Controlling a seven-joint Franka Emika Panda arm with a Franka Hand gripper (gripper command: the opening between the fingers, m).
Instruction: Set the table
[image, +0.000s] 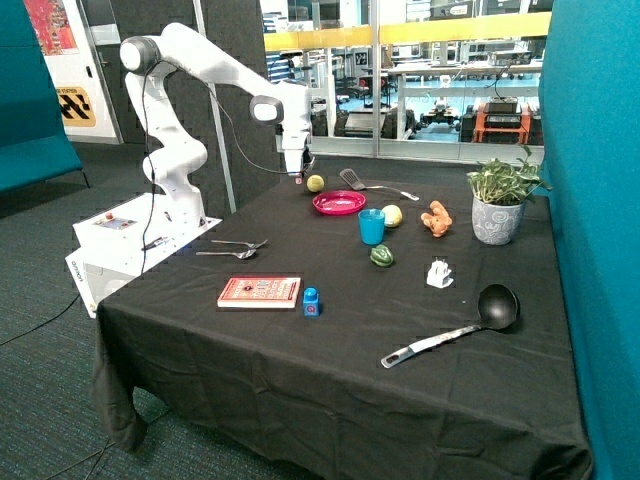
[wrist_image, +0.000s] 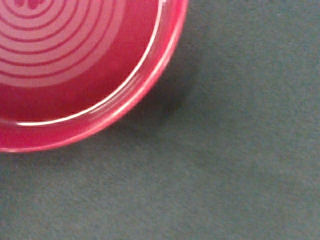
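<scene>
pink plate (wrist_image: 75, 65) rim lies under gripper (image: 298, 176), bare tablecloth (wrist_image: 240, 165) beside.

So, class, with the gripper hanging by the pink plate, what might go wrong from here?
1. The gripper hangs close to the yellow-green ball; lowering could nudge it and send it rolling.
2. The wrist view shows only part of the pink plate, at the picture's upper left, so a grasp may land off-centre.

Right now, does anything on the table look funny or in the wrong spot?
Nothing is spilled or broken. For a table setting, the fork and spoon lie far from the pink plate, and the gripper hangs near that plate.
</scene>
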